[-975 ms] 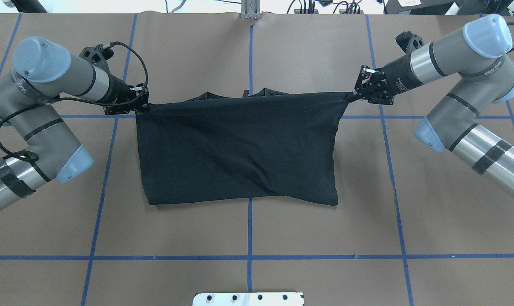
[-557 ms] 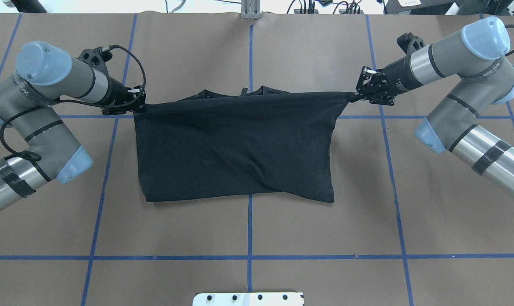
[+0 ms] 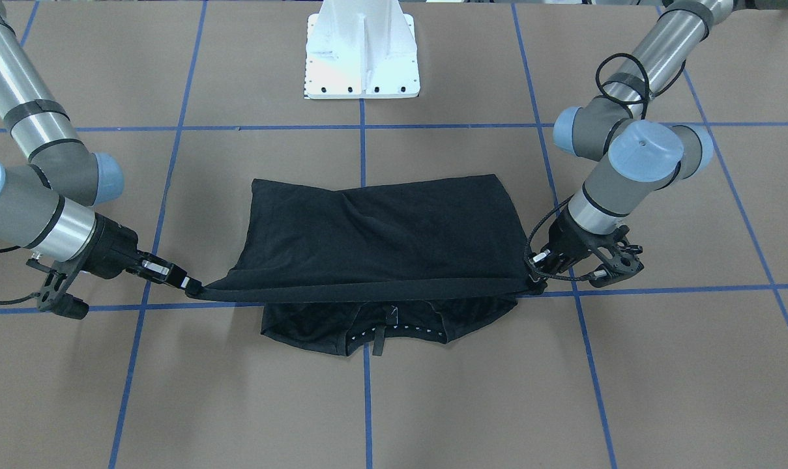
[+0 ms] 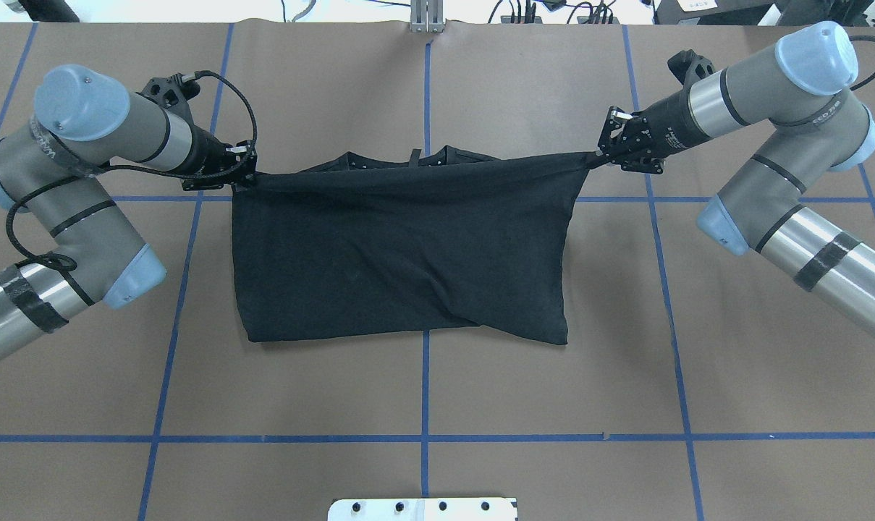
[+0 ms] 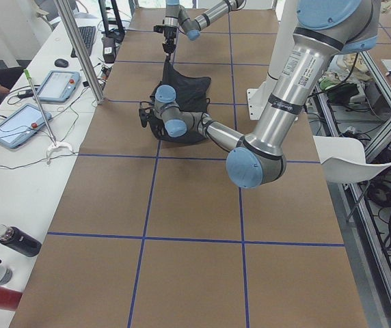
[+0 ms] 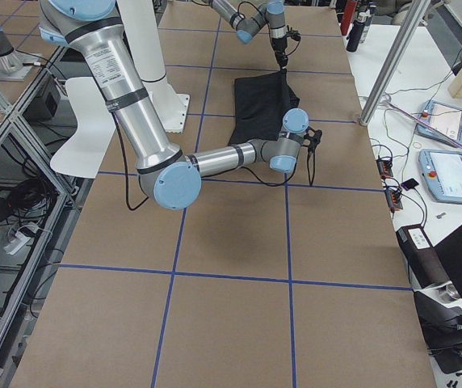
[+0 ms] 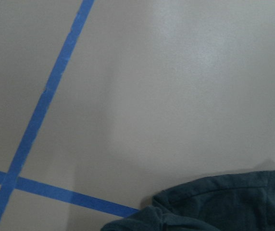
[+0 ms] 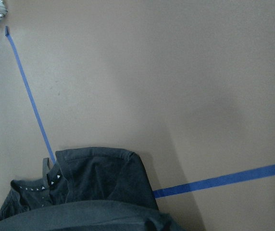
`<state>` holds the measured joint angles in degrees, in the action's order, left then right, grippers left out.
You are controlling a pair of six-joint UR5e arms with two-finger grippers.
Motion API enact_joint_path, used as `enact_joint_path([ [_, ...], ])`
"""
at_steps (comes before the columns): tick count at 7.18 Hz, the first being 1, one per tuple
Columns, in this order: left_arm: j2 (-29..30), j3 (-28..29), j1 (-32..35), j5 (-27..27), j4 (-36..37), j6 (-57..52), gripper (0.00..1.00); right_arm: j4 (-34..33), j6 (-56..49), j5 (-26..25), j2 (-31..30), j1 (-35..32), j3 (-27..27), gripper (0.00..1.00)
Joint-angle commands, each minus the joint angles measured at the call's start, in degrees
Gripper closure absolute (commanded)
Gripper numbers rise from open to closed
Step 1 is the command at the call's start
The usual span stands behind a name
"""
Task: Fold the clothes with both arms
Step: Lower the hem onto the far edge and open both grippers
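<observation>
fold in progress, left gripper and right gripper each clamped on a hem corner of t-shirt, taut over collar; next likely needs even lowering, then release.

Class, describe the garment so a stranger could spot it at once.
On the brown table crossed by blue tape lines, look at the middle. A black T-shirt lies there, one edge held taut between the robot's left gripper and right gripper. It is the only cloth, soft and dark.
</observation>
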<state>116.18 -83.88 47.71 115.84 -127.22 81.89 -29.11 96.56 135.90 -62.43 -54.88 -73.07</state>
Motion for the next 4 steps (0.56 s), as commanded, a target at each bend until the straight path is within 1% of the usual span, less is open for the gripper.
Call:
enact_joint_path([
  [1, 0.0, -1.2, 0.0, -0.2, 0.0, -0.1, 0.58, -0.1, 0.1, 0.0, 0.7, 0.1, 0.0, 1.00],
  [2, -0.4, -1.9, 0.0, -3.5, 0.0, -0.1, 0.01, -0.1, 0.1, 0.1, 0.6, 0.0, 0.0, 0.64],
  [3, -0.3, -2.0, 0.0, -4.9, 0.2, -0.1, 0.00, -0.1, 0.1, -0.1, 0.7, 0.1, 0.6, 0.01],
  [4, -0.4, -2.1, 0.1, -4.8, 0.3, -0.2, 0.00, -0.3, 0.3, -0.1, 0.9, -0.1, 1.0, 0.00],
])
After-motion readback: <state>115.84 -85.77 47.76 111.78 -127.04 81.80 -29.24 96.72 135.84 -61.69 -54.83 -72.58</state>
